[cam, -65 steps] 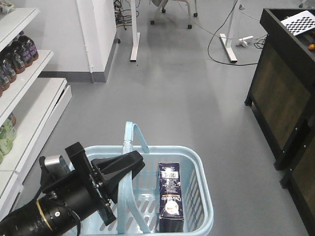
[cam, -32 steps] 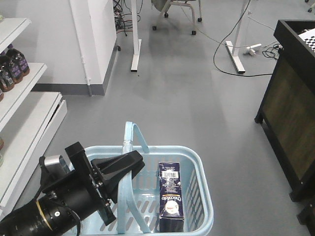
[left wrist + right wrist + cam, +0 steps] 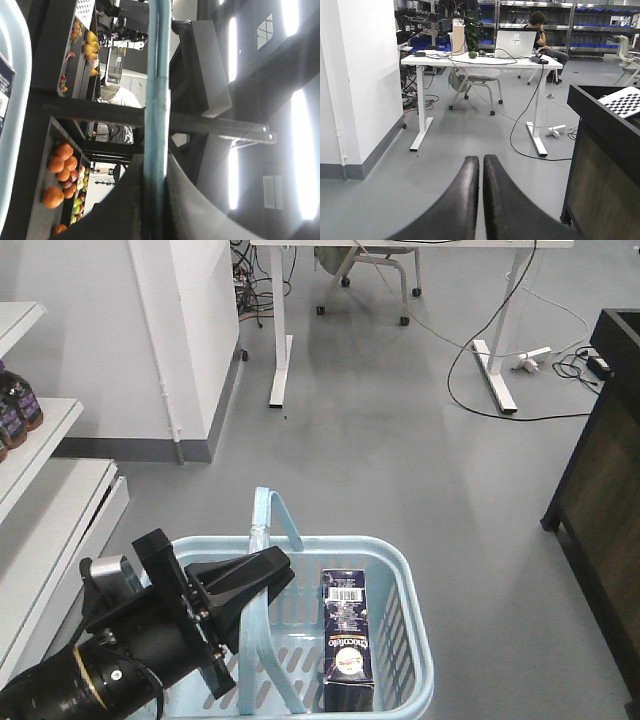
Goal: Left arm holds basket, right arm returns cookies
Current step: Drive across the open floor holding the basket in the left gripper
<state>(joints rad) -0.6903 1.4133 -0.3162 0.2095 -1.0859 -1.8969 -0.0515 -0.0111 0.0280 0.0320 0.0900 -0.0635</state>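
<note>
Left tool (image 3: 266,576) grips basket (image 3: 405,562); cookies (image 3: 347,635) inside, rightward.

Smooth grey floor (image 3: 400,470) spreads ahead of me. A white pillar (image 3: 190,320) with a grey skirting rises on my left, near white shelves (image 3: 50,500) bearing dark bottles (image 3: 15,415). Beyond stands a white desk (image 3: 485,61) with a laptop (image 3: 514,44) and an office chair (image 3: 475,77). A dark wooden cabinet (image 3: 605,165) stands on my right.
</note>
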